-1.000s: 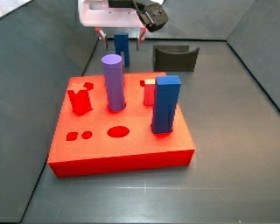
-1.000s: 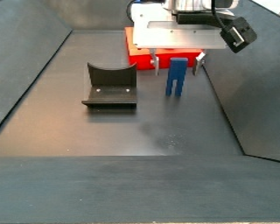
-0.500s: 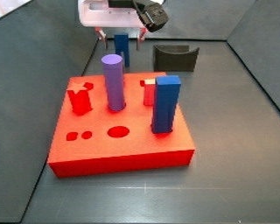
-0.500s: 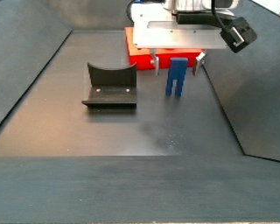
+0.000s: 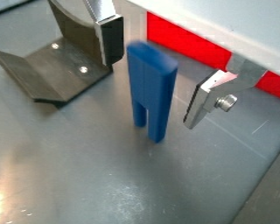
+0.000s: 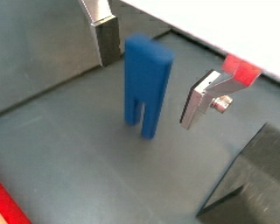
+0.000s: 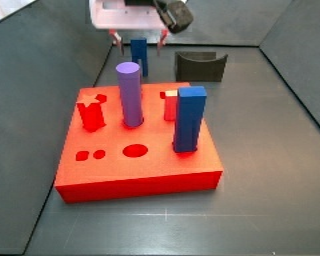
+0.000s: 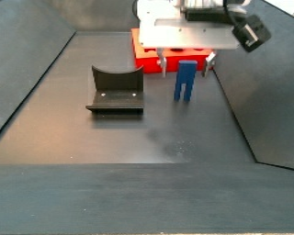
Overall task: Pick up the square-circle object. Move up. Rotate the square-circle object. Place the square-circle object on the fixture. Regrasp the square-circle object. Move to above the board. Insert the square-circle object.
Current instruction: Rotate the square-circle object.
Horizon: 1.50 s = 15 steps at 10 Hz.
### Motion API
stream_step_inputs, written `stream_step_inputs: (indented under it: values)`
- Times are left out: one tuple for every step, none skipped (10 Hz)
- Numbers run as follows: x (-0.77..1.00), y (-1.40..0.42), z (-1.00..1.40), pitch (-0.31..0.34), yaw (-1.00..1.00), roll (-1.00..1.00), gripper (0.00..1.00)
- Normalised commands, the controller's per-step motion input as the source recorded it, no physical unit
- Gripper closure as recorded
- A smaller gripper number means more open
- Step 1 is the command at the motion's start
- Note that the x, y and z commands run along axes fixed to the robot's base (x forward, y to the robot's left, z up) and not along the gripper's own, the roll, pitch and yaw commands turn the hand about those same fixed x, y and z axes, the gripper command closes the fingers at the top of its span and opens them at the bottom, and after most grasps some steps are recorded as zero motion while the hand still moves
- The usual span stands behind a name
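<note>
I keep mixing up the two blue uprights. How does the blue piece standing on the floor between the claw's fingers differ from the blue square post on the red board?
The small dark-blue forked piece stands on the grey floor behind the red board, with the open claw straddling it untouched; the tall blue square post sits in the board. The floor piece splits into two legs at its foot; the post shows none. Both are blue and upright.

White tool (image 7: 139, 38) body, black camera — silver fingers (image 5: 206, 98), dark pads

Dark grey floor (image 8: 137, 138), sloped grey walls (image 8: 33, 73).
</note>
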Motion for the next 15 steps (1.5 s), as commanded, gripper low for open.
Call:
stream_step_inputs:
  values:
    - [-0.03,0.12,1.00,0.035,-0.03,-0.22,0.00]
    - [-0.02,0.09,0.91,0.045,-0.04,-0.21,0.00]
    - [-0.01,0.07,0.73,0.051,-0.04,-0.20,0.00]
    - [-0.01,0.05,0.49,0.056,-0.04,-0.18,0.00]
    - [0.00,0.04,0.37,0.057,-0.04,-0.17,0.00]
    - [0.00,0.00,0.00,0.006,1.00,-0.01,0.00]
    - [0.01,-0.01,-0.08,0.005,1.00,-0.01,0.00]
    - [0.03,-0.02,-0.06,0.004,1.00,-0.01,0.00]
    - [0.03,-0.01,-0.04,0.004,1.00,-0.01,0.00]
    - [0.03,-0.01,-0.04,0.004,1.00,-0.01,0.00]
    - [0.03,-0.01,-0.03,0.004,1.00,-0.01,0.00]
    - [0.03,-0.01,-0.03,0.004,1.00,-0.01,0.00]
    - [0.03,-0.01,-0.03,0.004,1.00,-0.01,0.00]
    - [0.03,-0.01,-0.03,0.004,1.00,-0.01,0.00]
    - [0.04,-0.01,-0.03,0.004,1.00,-0.01,0.00]
